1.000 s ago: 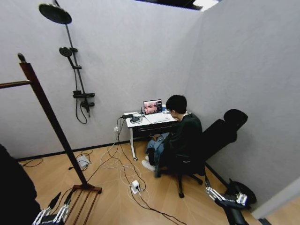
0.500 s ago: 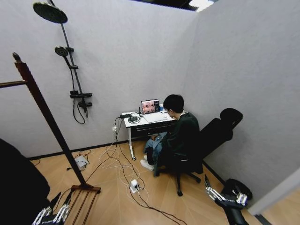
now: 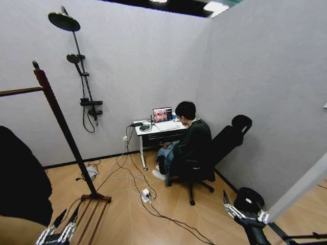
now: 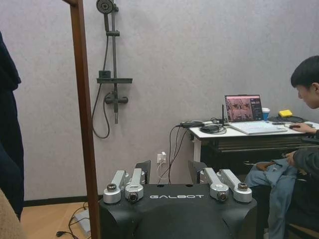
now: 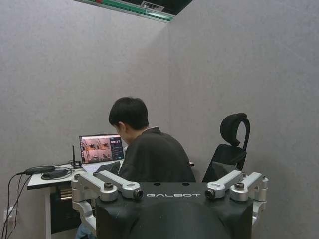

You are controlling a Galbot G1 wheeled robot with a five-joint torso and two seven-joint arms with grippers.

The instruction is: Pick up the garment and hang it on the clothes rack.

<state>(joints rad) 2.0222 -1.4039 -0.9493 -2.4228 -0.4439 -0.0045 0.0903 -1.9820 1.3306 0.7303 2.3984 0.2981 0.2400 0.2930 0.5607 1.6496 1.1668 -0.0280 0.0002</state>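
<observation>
The garment (image 3: 20, 178) hangs long-axis down at the far left, a limp black mass just above and beside the left gripper (image 3: 57, 230). That gripper sits low with its fingers spread and nothing between them. Ahead of it rises the clothes rack (image 3: 64, 130), post leaning, knob on top, its bar running off left, its base on the wooden floor (image 3: 122, 214). The right gripper (image 3: 244, 214) is parked low on the right, fingers apart, empty. Grey walls close the room in. A shower fitting (image 3: 82, 76) hangs on the back wall, cables (image 3: 138, 186) trail across the floor, and a small desk (image 3: 156, 130) with a laptop (image 3: 162, 114) stands beyond.
</observation>
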